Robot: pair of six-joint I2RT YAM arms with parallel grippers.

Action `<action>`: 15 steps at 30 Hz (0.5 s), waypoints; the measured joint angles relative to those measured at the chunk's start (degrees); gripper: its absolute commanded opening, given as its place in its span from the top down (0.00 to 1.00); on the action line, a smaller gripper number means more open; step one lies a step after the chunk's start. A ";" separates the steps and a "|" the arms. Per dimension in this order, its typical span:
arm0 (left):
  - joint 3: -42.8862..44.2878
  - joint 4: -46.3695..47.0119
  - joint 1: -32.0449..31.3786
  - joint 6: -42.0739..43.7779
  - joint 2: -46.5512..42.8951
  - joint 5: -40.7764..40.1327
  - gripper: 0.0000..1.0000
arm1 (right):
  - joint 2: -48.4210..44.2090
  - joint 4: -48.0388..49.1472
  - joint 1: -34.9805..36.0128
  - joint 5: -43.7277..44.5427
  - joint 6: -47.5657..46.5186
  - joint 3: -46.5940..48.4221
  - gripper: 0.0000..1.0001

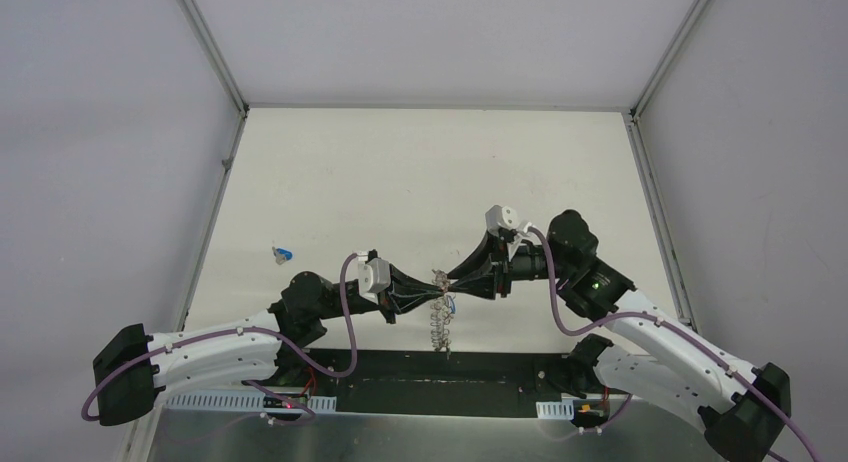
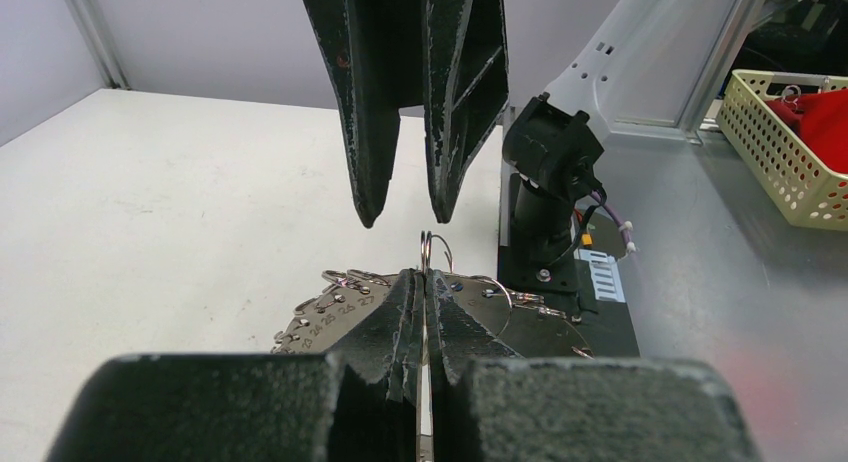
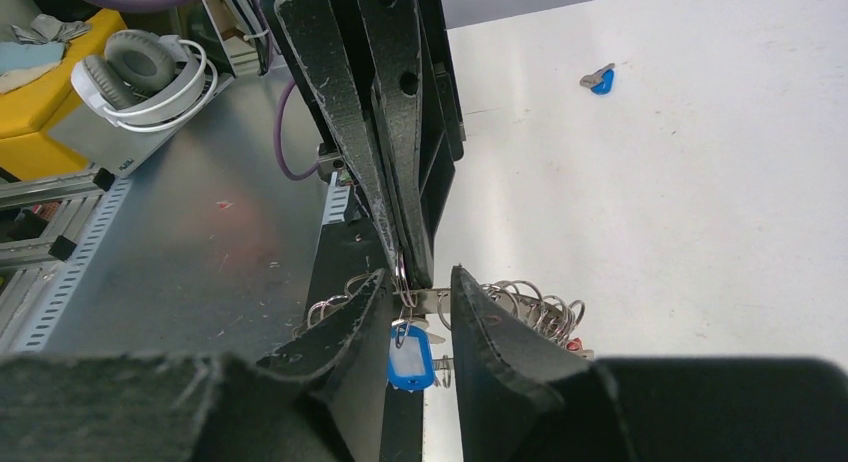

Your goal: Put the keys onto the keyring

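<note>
The keyring hangs on edge between the two grippers, above the table's near edge. In the left wrist view it is a grey numbered ring edged with wire loops. My left gripper is shut on one wire loop at its top. My right gripper is open, its fingers on either side of that loop. A key with a blue tag hangs from the ring between them, apparently untouched. A red key head shows among the loops. A blue key lies alone on the table at the left.
A black base plate and the grey metal shelf lie along the table's near edge. A yellow basket with red cloth stands off the table. Grey headphones and a yellow bin lie beyond the shelf.
</note>
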 measured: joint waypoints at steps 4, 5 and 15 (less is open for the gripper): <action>0.00 0.00 0.00 -0.33 0.00 -0.02 1.00 | 0.76 1.62 0.20 -0.79 1.70 -1.14 0.70; 0.00 0.00 0.00 -0.39 0.00 0.00 1.00 | 1.01 1.92 0.28 -1.01 2.05 -1.46 0.70; 0.00 -0.02 0.00 -0.87 0.00 -0.04 1.00 | 3.10 3.89 0.83 -1.90 4.44 -2.56 0.91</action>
